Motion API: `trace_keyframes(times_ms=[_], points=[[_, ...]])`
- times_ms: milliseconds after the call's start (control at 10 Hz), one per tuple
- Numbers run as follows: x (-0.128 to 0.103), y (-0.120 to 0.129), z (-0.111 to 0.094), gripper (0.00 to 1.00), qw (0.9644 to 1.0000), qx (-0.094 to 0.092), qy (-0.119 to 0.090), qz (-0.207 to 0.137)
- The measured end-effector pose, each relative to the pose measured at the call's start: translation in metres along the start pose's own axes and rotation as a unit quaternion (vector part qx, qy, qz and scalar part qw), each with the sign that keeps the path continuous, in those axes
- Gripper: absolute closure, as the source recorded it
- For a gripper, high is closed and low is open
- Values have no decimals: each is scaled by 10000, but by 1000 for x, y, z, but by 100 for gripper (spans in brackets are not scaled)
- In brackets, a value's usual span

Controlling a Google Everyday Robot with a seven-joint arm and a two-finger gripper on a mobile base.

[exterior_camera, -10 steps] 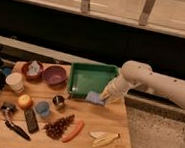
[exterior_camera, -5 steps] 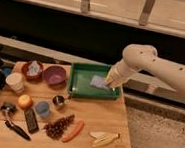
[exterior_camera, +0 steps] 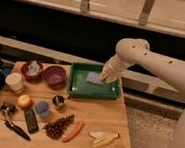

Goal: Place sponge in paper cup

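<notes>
Item 1: pincer [exterior_camera: 107, 76], on white arm [exterior_camera: 157, 63] reaching in from right, over green tray [exterior_camera: 94, 94]; drawn together, clamped on sponge [exterior_camera: 94, 77].
Sponge: light-blue, at pincer tip, above tray's middle; prob. clear of tray floor, hard to tell.
Item 2: paper cup [exterior_camera: 15, 82], upright, far left of worktop [exterior_camera: 98, 117], well apart from sponge.
Btwn them: red bowl [exterior_camera: 32, 71] w/ pale contents, purple bowl [exterior_camera: 54, 75].
Front: metal cup [exterior_camera: 58, 101], blue cup [exterior_camera: 42, 109], grapes [exterior_camera: 58, 127], carrot [exterior_camera: 73, 131], banana [exterior_camera: 103, 138].
</notes>
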Motion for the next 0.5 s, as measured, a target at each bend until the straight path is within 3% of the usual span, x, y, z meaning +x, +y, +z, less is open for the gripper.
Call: trace_keyframes(times_ms=[100,200,500], points=[[0,-5,0,100,10000,39,1,5],[-7,-9,-6,100,9997,145,-177,-130],[-25,14,-19,100,9956,113,-502,-788]])
